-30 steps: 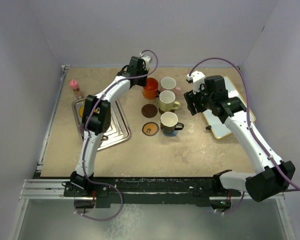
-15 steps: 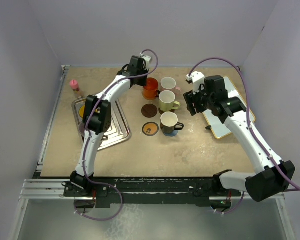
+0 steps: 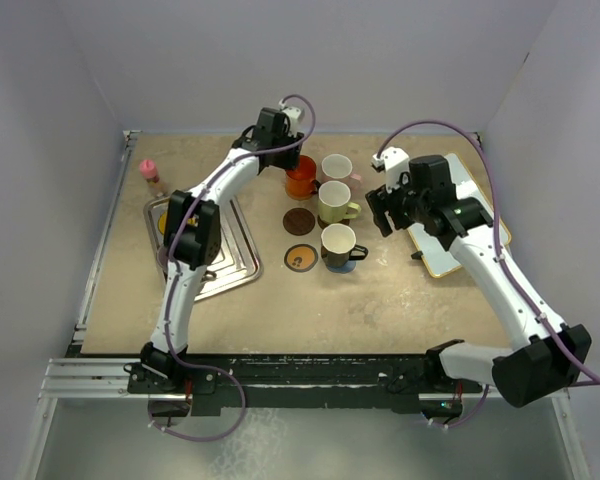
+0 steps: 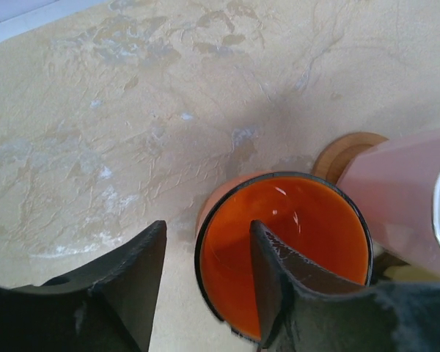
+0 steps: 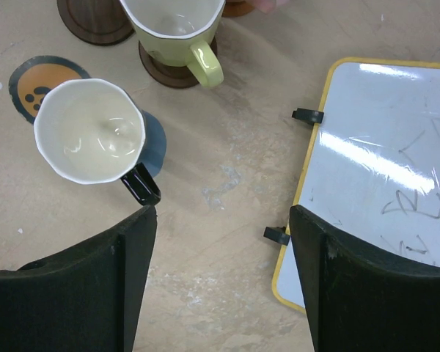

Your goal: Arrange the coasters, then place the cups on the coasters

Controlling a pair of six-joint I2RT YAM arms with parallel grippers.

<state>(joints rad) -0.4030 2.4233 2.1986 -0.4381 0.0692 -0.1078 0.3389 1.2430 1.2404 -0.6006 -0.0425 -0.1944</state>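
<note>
My left gripper (image 4: pixel 207 227) is open astride the near rim of the translucent red-orange cup (image 4: pixel 301 242). One finger is inside the cup and one outside, and neither presses its wall. Beside it, the pink cup (image 4: pixel 403 198) stands on a brown coaster (image 4: pixel 345 150). In the top view, the cream-green cup (image 3: pixel 333 202) and the black cup with white inside (image 3: pixel 338 243) stand in a column below the pink cup. The black cup sits on a grey-blue coaster (image 5: pixel 152 143). A dark brown coaster (image 3: pixel 298 219) and a black, orange-centred coaster (image 3: pixel 300 257) lie bare. My right gripper (image 5: pixel 221 220) is open, holding nothing, right of the black cup.
A silver tray (image 3: pixel 235 265) lies at the left under my left arm, with a yellow-orange cup (image 3: pixel 163 222) partly hidden in it. A pink-capped bottle (image 3: pixel 150 172) stands at the far left. A white board with a yellow rim (image 5: pixel 381 176) lies to the right.
My left gripper has opened off the red-orange cup's rim. My right gripper has widened slightly and shifted a little to the left.
</note>
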